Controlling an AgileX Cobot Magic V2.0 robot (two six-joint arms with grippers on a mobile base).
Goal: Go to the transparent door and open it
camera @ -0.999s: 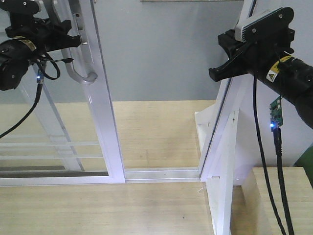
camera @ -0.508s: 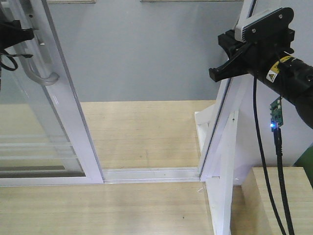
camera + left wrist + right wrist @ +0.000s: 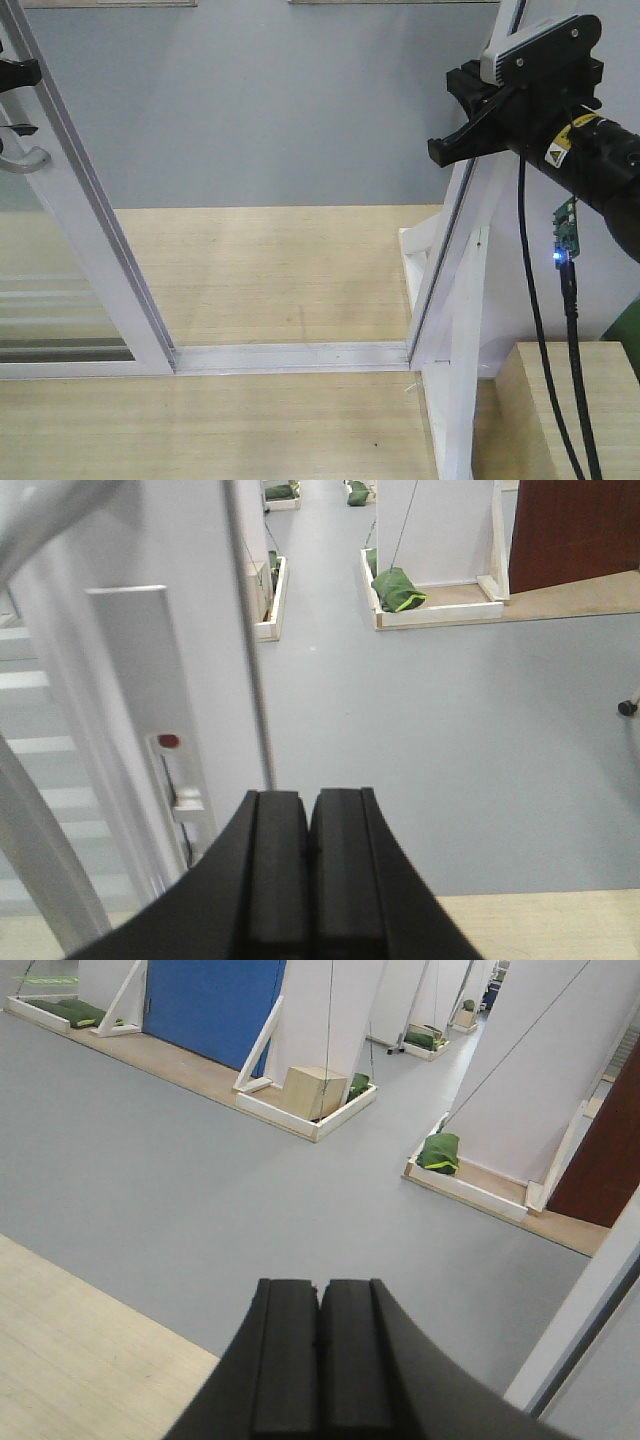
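The transparent door [image 3: 95, 235] stands at the far left of the front view, slid away from the fixed white post [image 3: 448, 290]. Its curved grey-white handle [image 3: 24, 158] shows at the left edge. My left gripper [image 3: 14, 72] is mostly cut off by the left edge, just above the handle. In the left wrist view it [image 3: 310, 800] is shut with nothing between the pads, close beside the door's white frame [image 3: 195, 670] and lock plate [image 3: 170, 770]. My right gripper [image 3: 440, 148] is shut and empty [image 3: 320, 1290], held high in front of the post.
A metal floor track [image 3: 290, 355] runs between door and post. Wooden flooring [image 3: 290, 260] lies on both sides of it, with grey floor [image 3: 200, 1160] beyond. A wooden box [image 3: 575, 400] sits at the lower right. White partitions and green bags [image 3: 398, 588] stand further off.
The door has slid left, widening the opening. My left gripper moved left with it and is now almost out of the front view. The right arm has not moved.
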